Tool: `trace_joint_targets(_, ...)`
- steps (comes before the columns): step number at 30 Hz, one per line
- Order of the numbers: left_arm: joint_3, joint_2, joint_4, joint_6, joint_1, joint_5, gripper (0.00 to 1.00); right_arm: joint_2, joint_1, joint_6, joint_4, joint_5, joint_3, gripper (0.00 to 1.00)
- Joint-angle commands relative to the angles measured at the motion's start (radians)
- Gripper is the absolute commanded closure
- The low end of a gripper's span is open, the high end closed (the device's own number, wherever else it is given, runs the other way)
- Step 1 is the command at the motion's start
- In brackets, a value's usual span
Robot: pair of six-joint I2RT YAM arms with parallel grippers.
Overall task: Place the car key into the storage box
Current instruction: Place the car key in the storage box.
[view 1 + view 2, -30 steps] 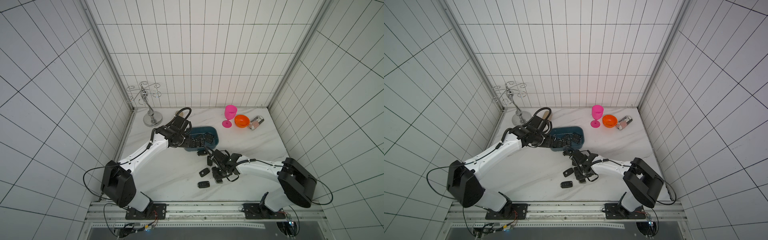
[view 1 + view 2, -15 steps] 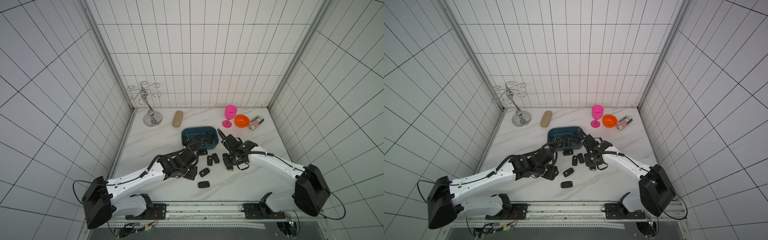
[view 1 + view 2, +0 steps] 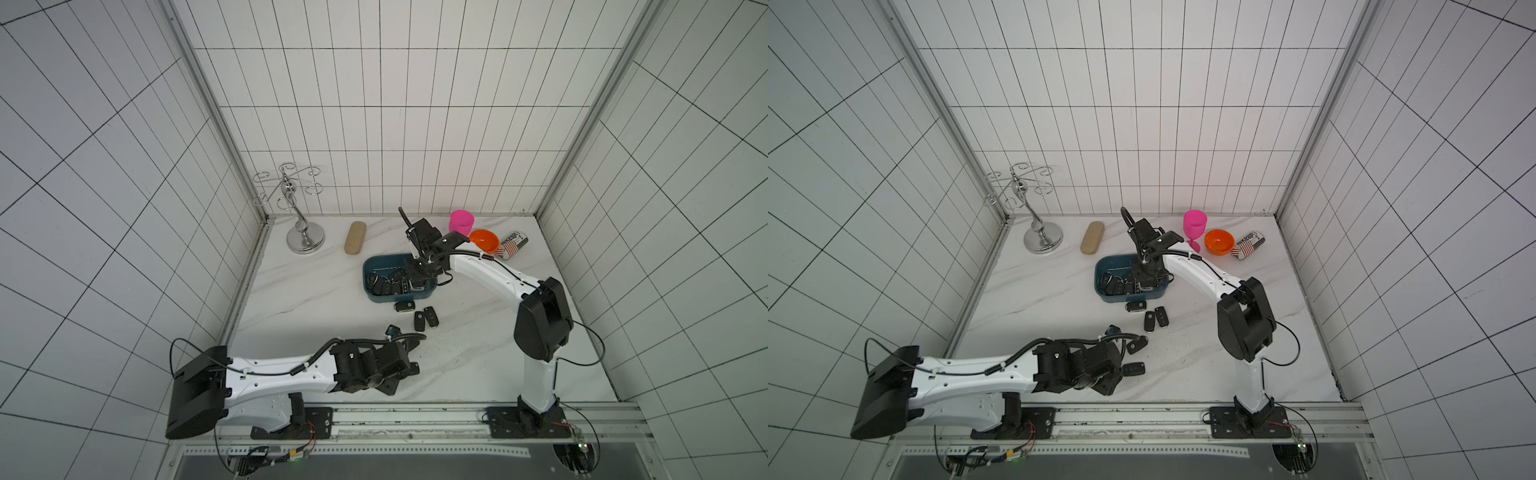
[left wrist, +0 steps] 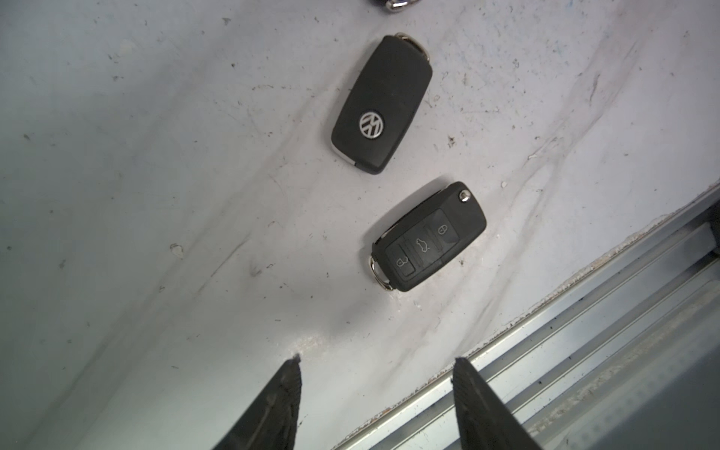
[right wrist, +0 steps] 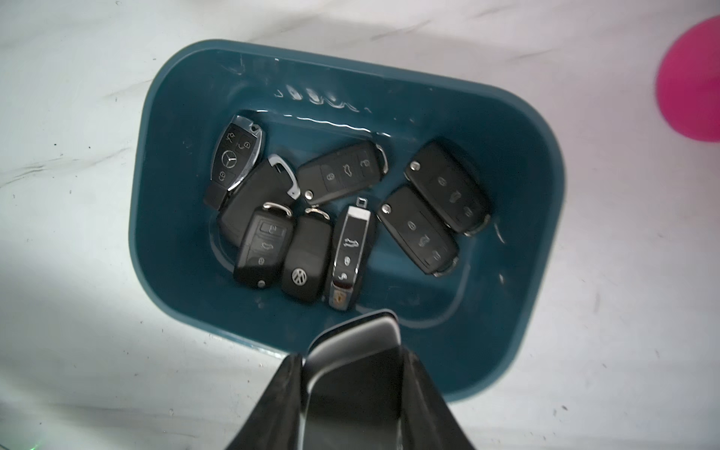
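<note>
Right jaws are clamped on the car key (image 5: 352, 346), black with a silver edge, and I'm holding it over the storage box (image 5: 518, 163), above the pile of keys (image 5: 307, 253) lying inside. Left jaws stand apart, nothing between them, low over the tabletop (image 4: 156, 195) just short of a buttoned fob (image 4: 428, 235).

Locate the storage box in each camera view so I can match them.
Top views: storage box sits mid-table in both, nearer the back wall.
Left wrist: not in it.
Right wrist: fills the frame's middle, beyond the held car key.
Shared landmark: the pink cup near the box; absent from the left wrist view.
</note>
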Motion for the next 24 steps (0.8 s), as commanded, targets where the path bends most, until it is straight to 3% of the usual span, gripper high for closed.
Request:
trace_joint_targets(1,-0.007,0.028,0.060,-0.029,-0.020,-0.034,0.40,0.079,-0.008,-0.022,-0.023,-0.026,0.119,0.64)
trace_joint_targets(11,0.022,0.109,0.085,-0.012,-0.048,-0.024,0.40,0.239,-0.014,-0.009,-0.014,-0.033,0.230,0.64)
trace_joint_targets(24,0.155,0.285,0.007,0.189,-0.060,-0.070,0.36,0.302,-0.036,-0.032,-0.048,-0.074,0.287,0.57)
